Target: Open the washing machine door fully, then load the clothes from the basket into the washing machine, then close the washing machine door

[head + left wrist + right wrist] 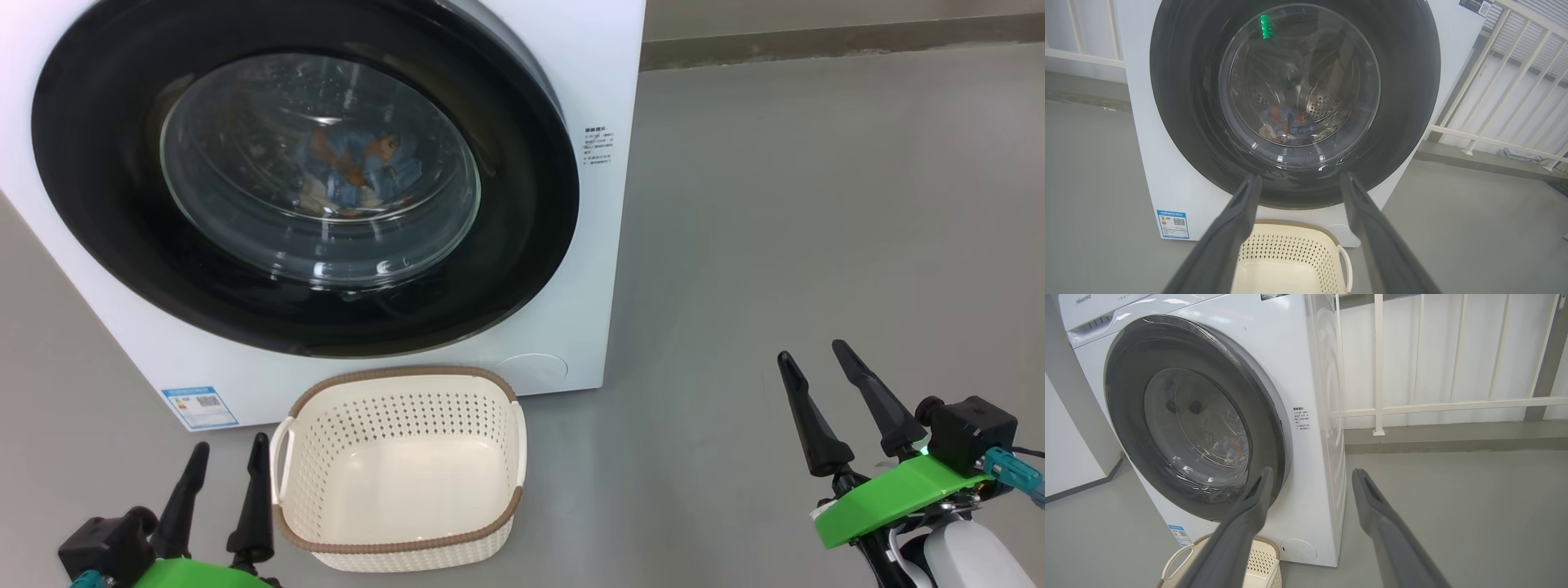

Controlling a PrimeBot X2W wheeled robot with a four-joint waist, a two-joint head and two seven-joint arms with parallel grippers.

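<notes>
Left gripper (230,445), right gripper (813,353) hanging spread, empty. Washing machine door (106,163) looking rigid, slick; hooking its rim edge probably best.

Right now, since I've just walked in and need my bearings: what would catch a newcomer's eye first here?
The big round black door of the white washing machine dominates the upper left of the head view. It is shut, with blue patterned clothes seen through it, lying inside. On the grey floor just in front of the machine sits a cream basket, empty.
</notes>
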